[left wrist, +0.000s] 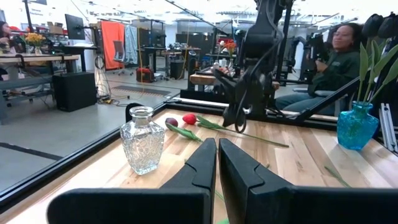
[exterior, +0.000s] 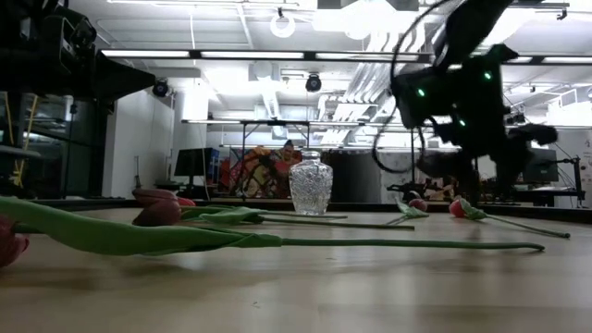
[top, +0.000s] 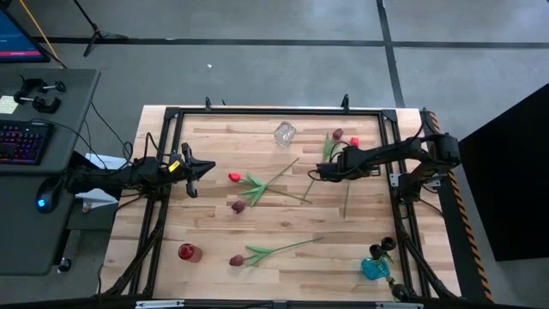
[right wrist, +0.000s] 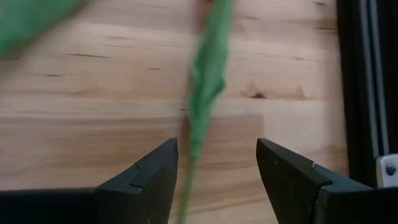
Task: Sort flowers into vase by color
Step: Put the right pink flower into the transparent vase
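The right gripper (right wrist: 216,180) hangs spread astride a green stem (right wrist: 205,81) at the table's far right. Closing off-centre could nudge that flower (top: 353,142) aside. The left gripper (top: 190,174), fingers pressed together, waits at the left.

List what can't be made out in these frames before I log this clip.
- Right wrist view: the right gripper stands open around a green stem, but the flower's head is cut off by the picture's edge, so its colour is unknown.
- Low view: the nearest tulip is cut by the left edge.
- High view: the red vase and blue vase are too small to count flowers.
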Action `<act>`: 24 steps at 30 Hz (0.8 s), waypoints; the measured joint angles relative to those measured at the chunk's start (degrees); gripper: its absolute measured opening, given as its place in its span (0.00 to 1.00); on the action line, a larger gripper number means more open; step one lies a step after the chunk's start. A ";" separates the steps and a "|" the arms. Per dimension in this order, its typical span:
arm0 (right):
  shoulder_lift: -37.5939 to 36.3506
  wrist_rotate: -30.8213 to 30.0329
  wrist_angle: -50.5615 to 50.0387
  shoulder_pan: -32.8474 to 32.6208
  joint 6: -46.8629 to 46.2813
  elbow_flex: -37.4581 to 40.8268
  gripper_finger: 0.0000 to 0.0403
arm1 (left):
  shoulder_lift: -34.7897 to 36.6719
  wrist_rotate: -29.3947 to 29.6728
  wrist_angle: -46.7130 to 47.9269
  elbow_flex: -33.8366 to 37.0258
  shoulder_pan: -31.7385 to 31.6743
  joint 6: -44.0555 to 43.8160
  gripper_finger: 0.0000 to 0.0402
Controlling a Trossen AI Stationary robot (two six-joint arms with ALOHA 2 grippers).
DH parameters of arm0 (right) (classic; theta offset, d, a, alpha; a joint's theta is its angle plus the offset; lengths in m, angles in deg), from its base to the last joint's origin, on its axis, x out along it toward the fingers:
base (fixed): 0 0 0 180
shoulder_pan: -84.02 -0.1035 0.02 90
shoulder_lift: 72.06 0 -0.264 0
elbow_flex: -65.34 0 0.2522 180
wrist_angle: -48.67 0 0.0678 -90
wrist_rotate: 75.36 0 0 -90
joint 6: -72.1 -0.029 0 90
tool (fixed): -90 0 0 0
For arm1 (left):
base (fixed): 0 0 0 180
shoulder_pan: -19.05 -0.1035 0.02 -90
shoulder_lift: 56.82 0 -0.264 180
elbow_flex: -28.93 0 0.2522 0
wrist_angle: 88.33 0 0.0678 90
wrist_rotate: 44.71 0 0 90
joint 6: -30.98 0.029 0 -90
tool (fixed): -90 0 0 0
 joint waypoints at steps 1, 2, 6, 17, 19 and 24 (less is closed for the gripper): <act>0.00 -0.10 0.74 0.00 -0.20 0.96 0.51 | 0.01 0.01 -0.02 0.00 -0.01 0.00 0.02; 0.00 -0.11 1.53 0.00 -0.20 1.76 0.51 | 0.00 0.00 0.00 0.00 0.01 0.00 0.02; 0.00 -1.01 8.25 0.02 1.29 4.42 0.51 | 0.00 0.00 0.00 0.00 -0.01 0.00 0.02; -0.12 -3.19 12.24 0.31 1.30 7.21 0.46 | 0.00 0.00 0.00 0.00 0.01 0.00 0.02; -0.08 -3.50 12.46 0.45 1.30 7.22 0.39 | 0.02 0.02 -0.02 0.00 0.00 0.00 0.02; 0.03 -3.90 12.39 1.86 2.48 7.39 0.17 | 0.00 0.00 0.00 0.00 -0.01 0.00 0.02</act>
